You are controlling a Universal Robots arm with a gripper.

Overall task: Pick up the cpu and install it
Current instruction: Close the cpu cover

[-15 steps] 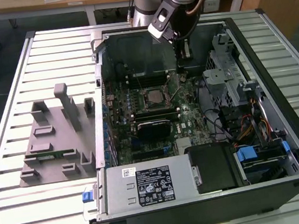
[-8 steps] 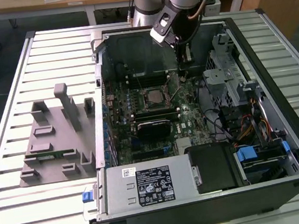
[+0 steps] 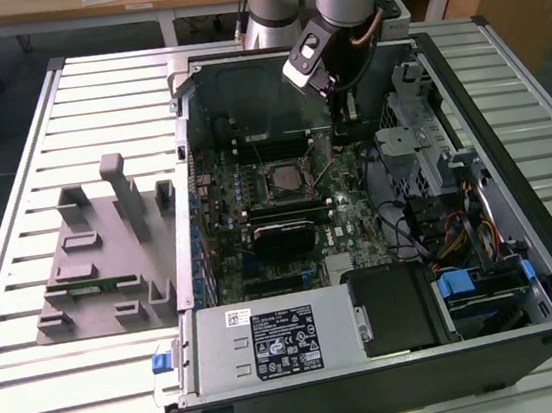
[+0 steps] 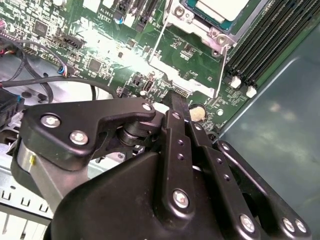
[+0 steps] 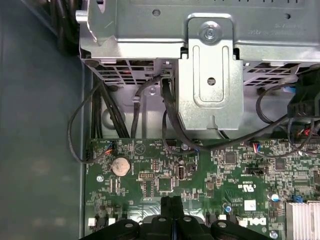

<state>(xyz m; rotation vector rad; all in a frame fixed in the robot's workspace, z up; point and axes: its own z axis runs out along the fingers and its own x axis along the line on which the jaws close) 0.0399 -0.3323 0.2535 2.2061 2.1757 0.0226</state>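
Observation:
The cpu (image 4: 220, 7), a pale silver square with a darker rim, lies in the metal-framed socket (image 3: 283, 179) in the middle of the green motherboard inside the open computer case. My gripper (image 3: 352, 125) hangs over the board a little toward the exterior view's right of the socket, between it and the drive cage. In both wrist views its black fingers (image 4: 179, 102) are pressed together with nothing between them, and the gripper (image 5: 172, 202) is shut above the board's edge. A thin wire socket lever (image 4: 159, 37) runs beside the socket frame.
A black heatsink (image 3: 285, 236) sits nearer than the socket, and memory slots (image 4: 260, 45) flank it. A metal drive cage (image 5: 210, 65) and black cables (image 5: 167, 110) crowd the exterior view's right. A grey foam tray (image 3: 101, 258) lies outside the case on the slatted table.

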